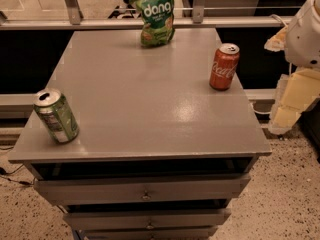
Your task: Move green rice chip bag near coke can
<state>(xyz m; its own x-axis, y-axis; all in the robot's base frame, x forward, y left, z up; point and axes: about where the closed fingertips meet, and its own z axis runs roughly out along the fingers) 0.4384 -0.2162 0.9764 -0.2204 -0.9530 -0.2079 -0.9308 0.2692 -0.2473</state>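
Note:
The green rice chip bag [156, 15] stands upright at the far edge of the grey cabinet top [145, 99], near its middle. The red coke can [223, 67] stands upright near the right edge, well to the right of and nearer than the bag. My gripper [292, 104] hangs off the right side of the cabinet, beyond the coke can, under the white arm [306, 31]. It holds nothing that I can see and touches neither object.
A green-and-white soda can [56, 116] stands tilted near the front left corner. The cabinet has drawers [145, 190] below its front edge. A metal rail [75, 4] runs behind the cabinet. The speckled floor [285, 204] lies to the right.

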